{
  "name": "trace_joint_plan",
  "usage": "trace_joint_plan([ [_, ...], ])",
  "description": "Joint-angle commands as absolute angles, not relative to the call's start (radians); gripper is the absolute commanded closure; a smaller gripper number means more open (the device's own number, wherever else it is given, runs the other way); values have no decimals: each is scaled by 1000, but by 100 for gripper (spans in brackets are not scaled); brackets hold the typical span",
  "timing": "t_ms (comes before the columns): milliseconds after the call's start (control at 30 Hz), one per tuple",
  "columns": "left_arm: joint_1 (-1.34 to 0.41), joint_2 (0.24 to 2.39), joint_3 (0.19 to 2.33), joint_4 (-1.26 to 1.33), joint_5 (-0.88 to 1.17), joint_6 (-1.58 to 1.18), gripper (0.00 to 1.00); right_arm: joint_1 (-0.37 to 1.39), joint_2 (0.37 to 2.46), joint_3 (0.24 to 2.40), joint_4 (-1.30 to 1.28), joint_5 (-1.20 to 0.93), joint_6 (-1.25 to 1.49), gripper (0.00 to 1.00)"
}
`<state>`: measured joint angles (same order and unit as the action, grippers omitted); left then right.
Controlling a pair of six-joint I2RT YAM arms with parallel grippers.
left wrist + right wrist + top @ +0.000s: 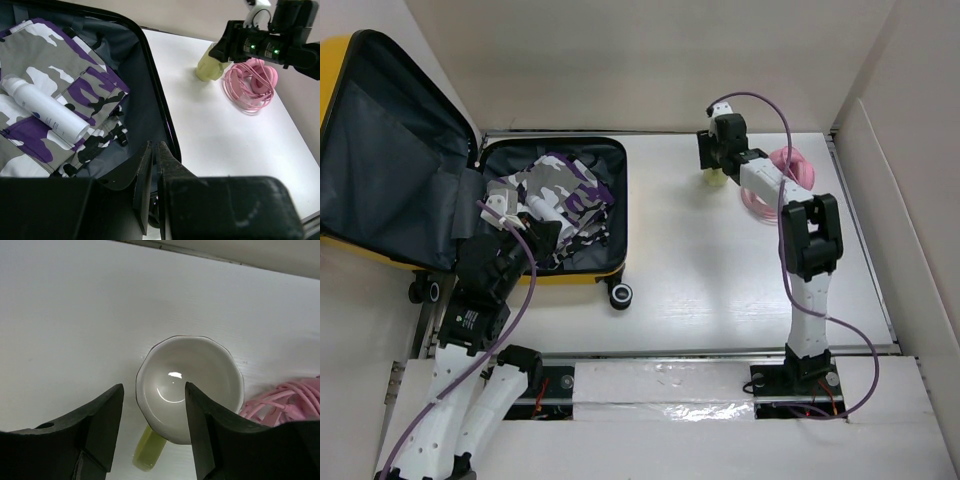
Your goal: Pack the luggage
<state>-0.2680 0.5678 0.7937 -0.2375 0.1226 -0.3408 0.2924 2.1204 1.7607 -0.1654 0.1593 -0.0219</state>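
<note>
Luggage (619, 200) open, lid (390, 165) leftward, wheels (620, 295) at near end.

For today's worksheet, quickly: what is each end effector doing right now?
Left end effector: closed, nothing between its fingers.
Right end effector: open, poised over the white-rimmed container, not gripping it.

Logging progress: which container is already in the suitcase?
The white bottle, lying on the camouflage cloth inside the luggage; the cup is out on the table.
</note>
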Motion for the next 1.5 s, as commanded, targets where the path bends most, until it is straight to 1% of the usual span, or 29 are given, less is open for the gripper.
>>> trace_joint_plan([
  [0, -272, 572, 838, -213, 129, -333, 95, 278, 2155, 1841, -248, 143, -66, 43],
  [33, -272, 572, 838, -210, 129, -333, 95, 278, 2164, 1841, -245, 140, -64, 45],
  [133, -272, 575, 838, -210, 129, -333, 94, 268, 2174, 1829, -232, 124, -54, 61],
  [167, -272, 574, 838, -210, 129, -333, 94, 268, 2166, 1816, -221, 121, -52, 85],
  [200, -272, 575, 838, -209, 130, -333, 94, 268, 2134, 1803, -191, 118, -49, 93],
  [233, -272, 575, 838, -210, 132, -333, 94, 268, 2108, 1786, -170, 117, -48, 99],
  [267, -272, 575, 836, -212, 129, -333, 94, 282, 2074, 1732, -146, 112, -48, 100],
  [300, -272, 575, 836, -212, 129, -333, 94, 302, 1990, 1697, -73, 104, -51, 100],
  [367, -272, 572, 836, -209, 129, -334, 94, 328, 1910, 1639, -45, 85, -55, 100],
  [467, -272, 574, 836, -207, 129, -333, 94, 411, 1790, 1635, -60, -3, -92, 100],
  [500, -272, 568, 836, -207, 127, -333, 94, 438, 1769, 1647, -69, -68, -104, 100],
  [533, -272, 563, 835, -207, 127, -333, 94, 499, 1753, 1655, -92, -92, -124, 100],
  [633, -272, 552, 834, -206, 121, -334, 94, 602, 1730, 1698, -120, -199, -156, 100],
  [667, -272, 548, 834, -207, 117, -334, 94, 664, 1744, 1698, -120, -257, -158, 100],
  [800, -272, 531, 834, -210, 104, -337, 94, 773, 1845, 1805, -139, -417, -135, 100],
  [867, -272, 522, 839, -213, 92, -339, 94, 807, 1894, 1867, -156, -454, -129, 100],
  [1000, -272, 473, 836, -212, 51, -342, 94, 867, 1959, 1876, -160, -454, -123, 100],
  [1100, -272, 465, 836, -207, 40, -344, 93, 867, 1971, 1864, -172, -471, -118, 100],
  [1267, -272, 465, 833, -203, 55, -345, 93, 867, 2028, 1896, -267, -463, -138, 100],
  [1433, -272, 465, 827, -201, 60, -344, 92, 830, 2166, 2044, -379, -486, -129, 100],
  [1467, -272, 465, 827, -199, 61, -344, 92, 819, 2192, 2074, -396, -486, -129, 99],
])
